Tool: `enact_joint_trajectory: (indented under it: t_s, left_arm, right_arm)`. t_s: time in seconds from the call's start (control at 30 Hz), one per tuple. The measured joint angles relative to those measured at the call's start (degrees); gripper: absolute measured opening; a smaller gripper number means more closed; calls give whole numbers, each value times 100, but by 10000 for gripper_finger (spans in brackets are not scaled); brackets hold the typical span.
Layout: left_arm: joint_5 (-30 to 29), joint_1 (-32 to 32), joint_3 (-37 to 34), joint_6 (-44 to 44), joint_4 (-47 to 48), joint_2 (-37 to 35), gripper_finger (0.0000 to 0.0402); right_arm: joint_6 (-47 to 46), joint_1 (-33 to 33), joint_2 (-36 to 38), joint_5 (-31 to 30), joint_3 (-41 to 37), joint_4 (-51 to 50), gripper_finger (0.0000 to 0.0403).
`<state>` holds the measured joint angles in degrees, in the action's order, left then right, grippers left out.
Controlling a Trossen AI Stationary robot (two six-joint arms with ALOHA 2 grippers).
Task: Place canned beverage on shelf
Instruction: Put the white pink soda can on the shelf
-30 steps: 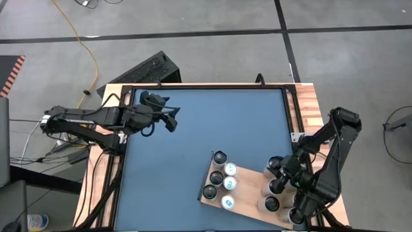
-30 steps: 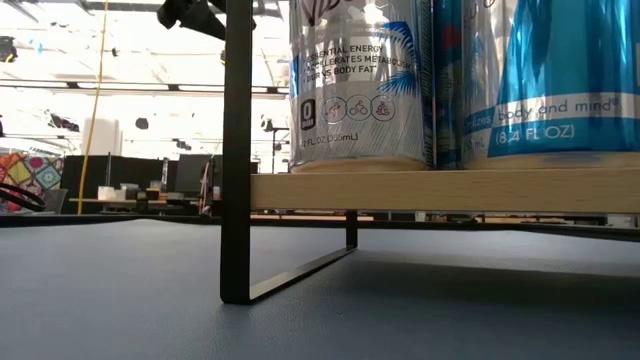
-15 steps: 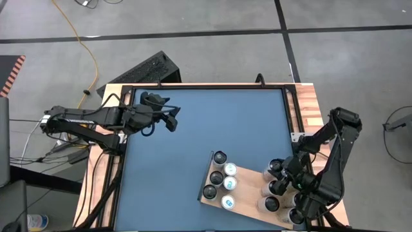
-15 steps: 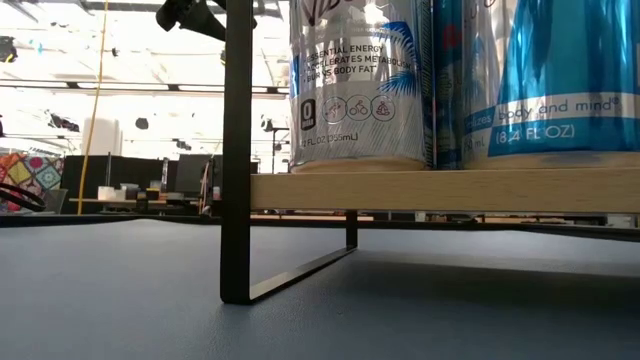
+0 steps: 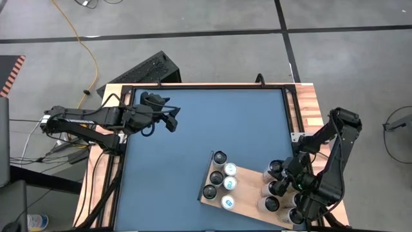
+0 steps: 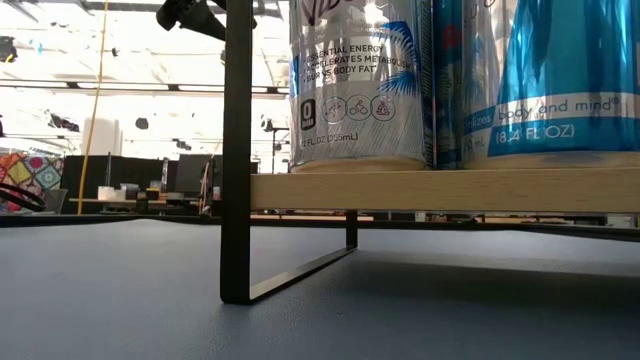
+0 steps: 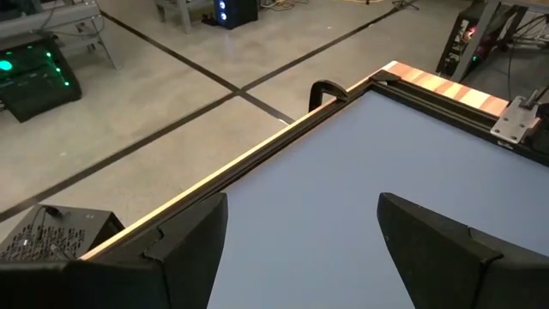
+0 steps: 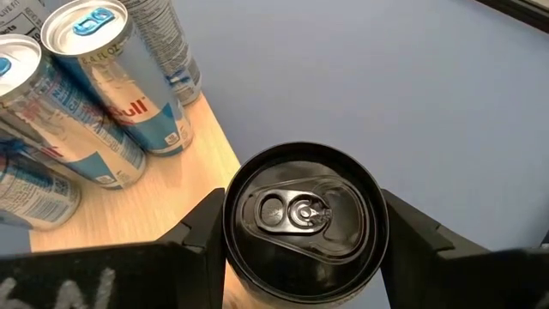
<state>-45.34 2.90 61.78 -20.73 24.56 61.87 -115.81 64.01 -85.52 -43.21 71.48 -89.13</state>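
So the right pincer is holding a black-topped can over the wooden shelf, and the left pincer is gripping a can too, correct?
Not quite. The left pincer is open and empty, hovering over the bare blue tabletop, as the left wrist view shows. The rest stands: the right pincer does grip the black-topped can over the wooden shelf.

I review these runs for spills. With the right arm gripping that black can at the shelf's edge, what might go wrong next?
1. The black can in the right pincer sits over the shelf's border, so it may tip off when released.
2. Blue-and-silver cans stand close by; a sideways move may knock them over.

The left pincer waits open, far off.
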Motion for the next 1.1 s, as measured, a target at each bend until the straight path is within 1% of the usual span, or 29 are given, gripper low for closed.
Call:
enact_joint_trajectory:
  t_s: [0.2, 0.4, 0.67, 0.73, 0.9, 1.03, 1.1]
  left_arm:
    - [-2, 0, 0, -2, 2, 0, 286]
    - [7, 0, 0, -5, 5, 0, 286]
    - [8, 0, 0, -7, 9, 0, 286]
    - [9, 0, 0, -7, 7, 0, 286]
    - [11, 0, 0, -9, 4, 0, 286]
    - [13, 0, 0, -9, 2, 0, 286]
    - [13, 0, 0, -9, 2, 0, 286]
  right_arm:
    - [-11, -2, 0, -15, 0, 32, 204]
    - [58, -2, -37, -116, 9, 365, 204]
    - [-5, 2, -142, -144, 20, 256, 206]
    - [1, 2, -142, -126, 17, 247, 214]
    - [42, 59, -144, -103, 13, 254, 251]
    - [52, 91, -144, -59, 9, 262, 273]
    - [36, 90, -157, 128, -9, 275, 282]
